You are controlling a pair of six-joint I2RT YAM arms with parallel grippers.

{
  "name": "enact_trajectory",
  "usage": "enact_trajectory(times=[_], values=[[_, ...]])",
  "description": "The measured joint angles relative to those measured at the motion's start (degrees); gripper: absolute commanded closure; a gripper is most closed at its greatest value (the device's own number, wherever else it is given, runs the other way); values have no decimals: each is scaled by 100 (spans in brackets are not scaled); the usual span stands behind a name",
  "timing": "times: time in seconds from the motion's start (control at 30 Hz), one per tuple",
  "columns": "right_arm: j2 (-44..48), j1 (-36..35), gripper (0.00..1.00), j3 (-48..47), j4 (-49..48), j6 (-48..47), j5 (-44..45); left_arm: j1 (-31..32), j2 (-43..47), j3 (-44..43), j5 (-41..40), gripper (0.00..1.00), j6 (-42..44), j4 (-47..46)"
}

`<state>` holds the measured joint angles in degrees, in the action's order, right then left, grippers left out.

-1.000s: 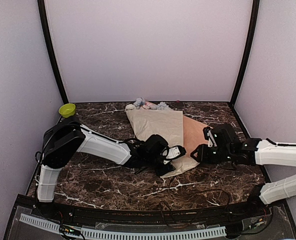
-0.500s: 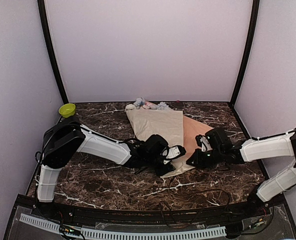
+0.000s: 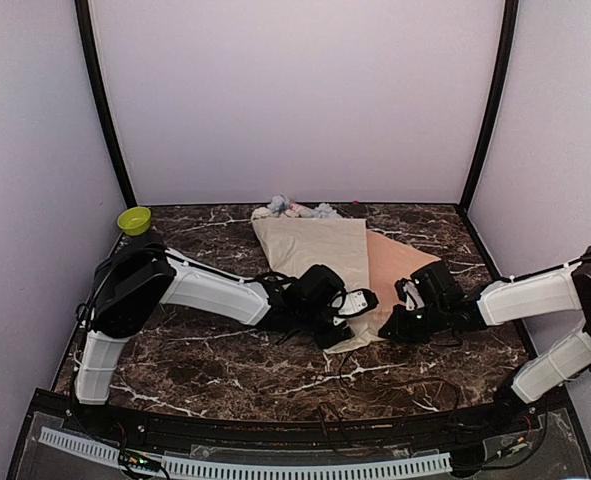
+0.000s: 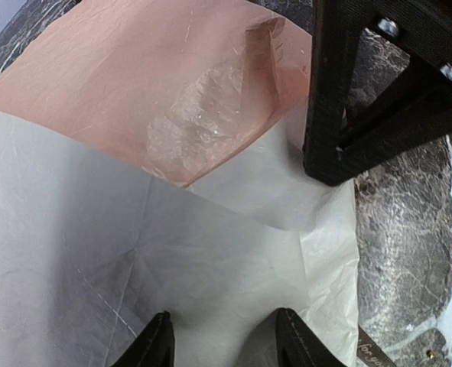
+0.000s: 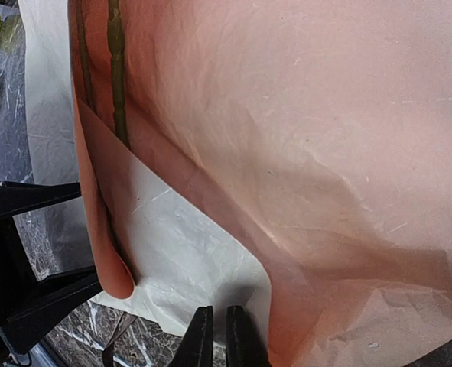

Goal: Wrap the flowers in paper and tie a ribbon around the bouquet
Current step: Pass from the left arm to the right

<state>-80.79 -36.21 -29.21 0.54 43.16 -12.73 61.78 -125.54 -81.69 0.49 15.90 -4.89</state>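
Your dark marble worktop sits inside lilac walls. Crinkled beige and peach paper sheets lie mid-worktop, the left pincer spread over them and the right pincer pressed together.

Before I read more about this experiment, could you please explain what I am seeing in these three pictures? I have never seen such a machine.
You see two robot arms fixed to a marble table. The wide picture looks down from above and behind them. The other two come from a camera on each wrist, so each shows its own fingers at the bottom. On the table lie two large overlapping sheets of paper, one beige and the other peach. Flowers lie at its far end, and a green bowl stands in the far left corner. The left fingers stand open above the beige paper. The right fingers are almost together at the paper's near edge; whether they pinch it, I cannot tell.
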Motion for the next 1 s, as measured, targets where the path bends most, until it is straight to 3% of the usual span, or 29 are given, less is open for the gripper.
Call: enact_trajectory(times=[0.37,0.53,0.77,1.0], values=[[2,4,91,-28,199,-68,13,9,-240,-367,-116,55,190,57],[264,116,79,-411,667,-389,26,9,-240,-363,55,56,212,72],[50,468,66,-905,310,-514,-671,-7,-238,-330,146,55,179,22],[-463,498,68,-767,-107,-245,-1333,-13,-238,-321,162,56,140,17]])
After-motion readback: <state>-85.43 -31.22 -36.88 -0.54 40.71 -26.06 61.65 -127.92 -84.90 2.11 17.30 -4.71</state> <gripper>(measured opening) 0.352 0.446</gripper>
